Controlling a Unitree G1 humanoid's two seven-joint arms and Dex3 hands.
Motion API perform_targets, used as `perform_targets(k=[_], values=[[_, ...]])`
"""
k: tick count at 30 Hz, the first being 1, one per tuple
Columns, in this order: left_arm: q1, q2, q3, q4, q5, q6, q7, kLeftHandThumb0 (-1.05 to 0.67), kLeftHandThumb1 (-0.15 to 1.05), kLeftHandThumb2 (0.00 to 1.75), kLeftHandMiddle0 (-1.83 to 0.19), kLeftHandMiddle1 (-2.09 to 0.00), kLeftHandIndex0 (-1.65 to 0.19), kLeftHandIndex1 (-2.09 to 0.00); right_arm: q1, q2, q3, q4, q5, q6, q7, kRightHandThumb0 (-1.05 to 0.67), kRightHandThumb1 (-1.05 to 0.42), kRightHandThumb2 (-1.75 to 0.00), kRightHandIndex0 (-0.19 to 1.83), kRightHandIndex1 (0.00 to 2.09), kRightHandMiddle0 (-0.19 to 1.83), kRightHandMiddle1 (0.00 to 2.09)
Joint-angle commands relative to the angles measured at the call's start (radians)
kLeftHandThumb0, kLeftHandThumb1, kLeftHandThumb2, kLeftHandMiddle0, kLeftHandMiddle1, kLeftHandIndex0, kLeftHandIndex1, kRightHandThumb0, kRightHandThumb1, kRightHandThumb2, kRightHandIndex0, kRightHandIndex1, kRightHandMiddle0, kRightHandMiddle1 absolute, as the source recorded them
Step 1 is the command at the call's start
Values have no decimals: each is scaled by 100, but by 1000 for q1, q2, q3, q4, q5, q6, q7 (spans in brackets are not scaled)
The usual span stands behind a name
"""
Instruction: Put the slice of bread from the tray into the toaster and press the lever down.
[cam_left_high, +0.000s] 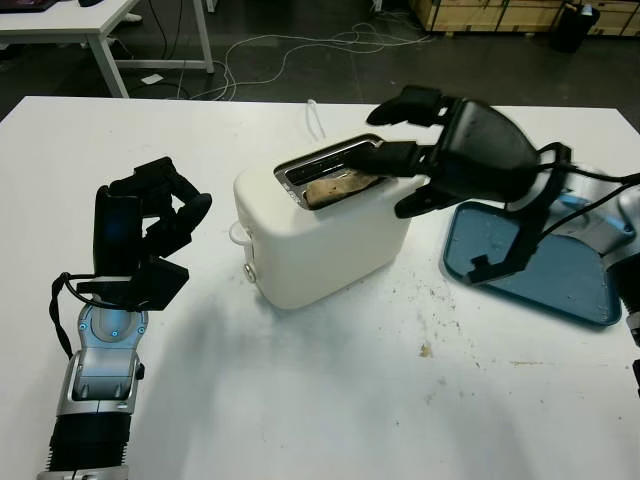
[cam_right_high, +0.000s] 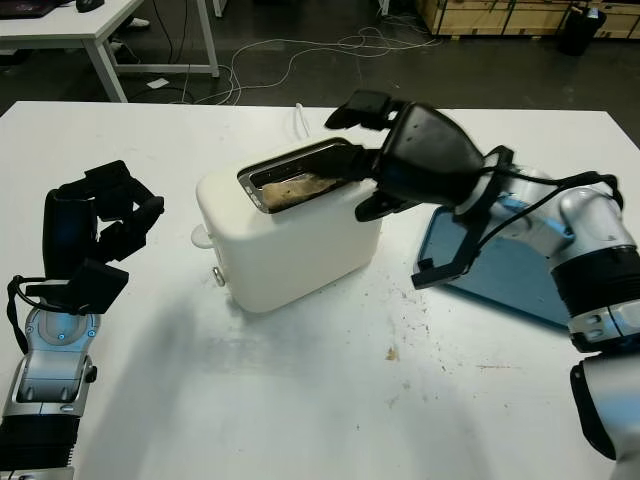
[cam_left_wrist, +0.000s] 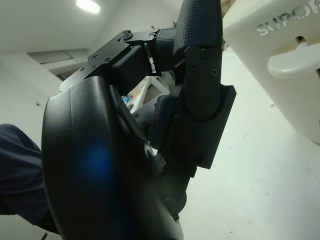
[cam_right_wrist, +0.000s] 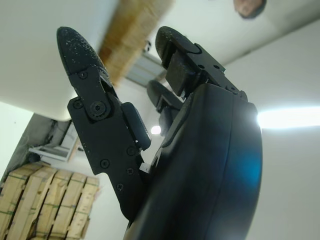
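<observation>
Left hand (cam_left_high: 150, 235) curled, empty; right hand (cam_left_high: 440, 150) open over toaster (cam_left_high: 320, 235) slot.

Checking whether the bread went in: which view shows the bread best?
The left eye view: the bread lies in the toaster slot, under the right hand. The right eye view shows the same. The right wrist view gives a blurred edge.

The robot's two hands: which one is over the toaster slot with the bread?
The right hand, reaching above the toaster where the bread sits in the slot. The left hand is upright beside the toaster, fingers curled, holding nothing.
</observation>
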Motion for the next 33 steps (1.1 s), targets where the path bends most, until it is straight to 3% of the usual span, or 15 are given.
perform_targets(k=[1, 6, 8, 10, 12, 16, 18, 21, 25, 29, 33], values=[[-5, 3, -5, 4, 3, -10, 3, -81, 92, 37, -130, -161, -106, -150, 13, 18, -24, 7, 14, 22, -31, -66, -72, -1, 50, 46, 67, 4], [-5, 2, -6, 8, 0, -15, 2, -81, 92, 37, -130, -162, -106, -151, 6, 92, -55, 53, 11, 61, -147, -42, -87, -2, 85, 50, 94, 13], [-5, 2, -6, 12, -2, -19, 3, -81, 92, 36, -130, -162, -106, -151, -11, 119, -61, 76, 16, 85, -162, -35, -90, -2, 105, 57, 110, 19], [-3, 1, -6, 6, 2, -10, 3, -82, 92, 37, -130, -162, -107, -151, -29, 144, -64, 97, 39, 106, -151, -36, -91, 0, 111, 73, 118, 18], [-1, 1, -6, 2, 5, -6, 4, -82, 92, 37, -130, -162, -107, -151, -45, 163, -68, 110, 66, 129, -120, -38, -91, -1, 109, 82, 120, 15], [1, -1, -6, -4, 8, 0, 6, -82, 92, 37, -130, -162, -107, -152, -66, 201, -90, 106, 169, 190, -18, -42, -89, 0, 104, 78, 118, 11], [2, 0, -5, -3, 1, -2, 2, -82, 92, 37, -131, -162, -107, -152, -48, 237, -126, 88, 322, 236, 103, -41, -89, 0, 104, 76, 118, 9], [1, 7, -4, 2, 1, -11, -2, -81, 92, 37, -130, -162, -106, -152, 12, 283, -195, 14, 562, 348, 266, -32, -90, -1, 100, 97, 119, 8], [-4, 28, -7, 11, 3, -26, -17, -80, 92, 36, -129, -163, -105, -152, 142, 328, -303, -138, 796, 526, 372, -21, -92, -8, 94, 100, 114, 6], [-9, 68, -11, 10, -9, -28, -73, -80, 92, 35, -128, -163, -104, -128, 316, 374, -394, -343, 924, 724, 366, -24, -92, -28, 87, 102, 109, 3], [-20, 116, -14, 0, -11, -24, -134, -80, 92, 33, -127, -163, -110, -83, 481, 476, -484, -522, 1029, 894, 281, -33, -92, -35, 81, 121, 116, 9]])
